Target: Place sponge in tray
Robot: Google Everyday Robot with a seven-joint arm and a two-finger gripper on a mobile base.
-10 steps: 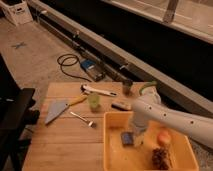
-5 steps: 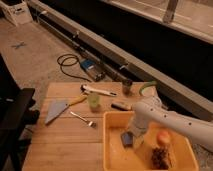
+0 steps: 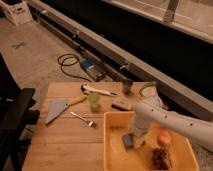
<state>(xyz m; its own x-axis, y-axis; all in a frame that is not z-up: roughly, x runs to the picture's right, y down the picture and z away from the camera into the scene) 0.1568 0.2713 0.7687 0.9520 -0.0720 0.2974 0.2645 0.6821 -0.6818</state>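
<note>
The blue-grey sponge (image 3: 128, 141) lies in the yellow tray (image 3: 114, 120), near its left middle. My gripper (image 3: 138, 136) hangs from the white arm that reaches in from the right. It is inside the tray, right beside the sponge's right edge and touching or almost touching it. An orange fruit (image 3: 163, 138) and a brown lumpy cluster (image 3: 160, 158) also lie in the tray, to the right of the gripper.
The wooden table (image 3: 60, 145) holds a green cup (image 3: 93, 101), a fork (image 3: 83, 119), a grey scraper with a yellow handle (image 3: 56, 110), a white tool (image 3: 98, 90), a dark cup (image 3: 127, 86) and a green-rimmed bowl (image 3: 147, 89). A black chair (image 3: 15, 117) stands to the left.
The arm has shifted slightly over the tray and the gripper sits a little lower next to the sponge. The sponge is in the same spot.
</note>
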